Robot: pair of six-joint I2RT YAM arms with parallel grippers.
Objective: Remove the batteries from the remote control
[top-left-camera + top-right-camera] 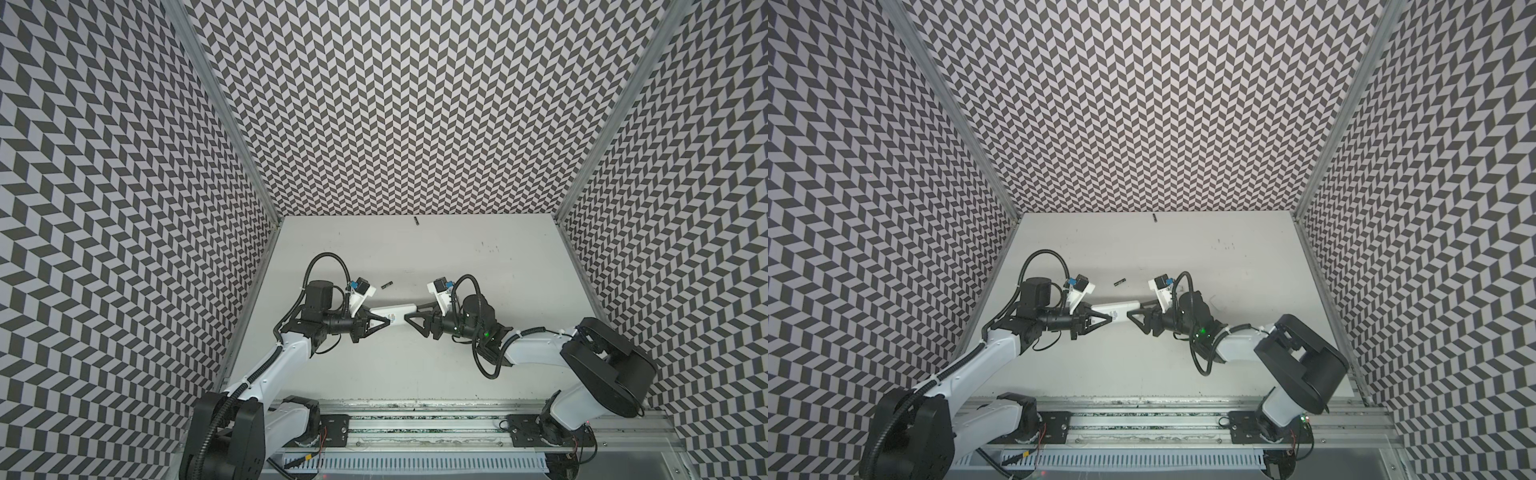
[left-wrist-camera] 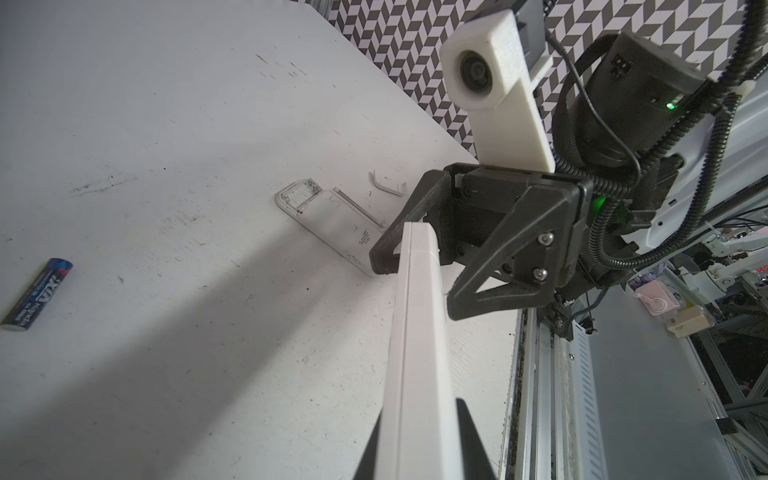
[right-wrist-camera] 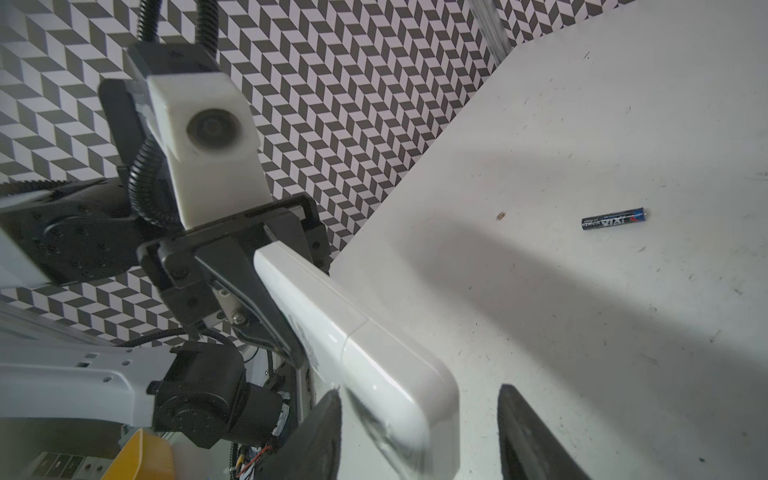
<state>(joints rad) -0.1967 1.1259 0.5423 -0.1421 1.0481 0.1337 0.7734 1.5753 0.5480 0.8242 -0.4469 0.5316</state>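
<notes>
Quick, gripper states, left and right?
Left gripper: shut on the remote.
Right gripper: open, fingers straddling the remote's other end.

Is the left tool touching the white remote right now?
Touching. In the left wrist view the left tool presses both fingers flush against the remote, no gap.

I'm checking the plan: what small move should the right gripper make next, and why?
Probably close the right gripper on the remote at its seamed end, likely the battery cover: the left gripper clamps the far end, and the right jaws stand open astride this one.
</notes>
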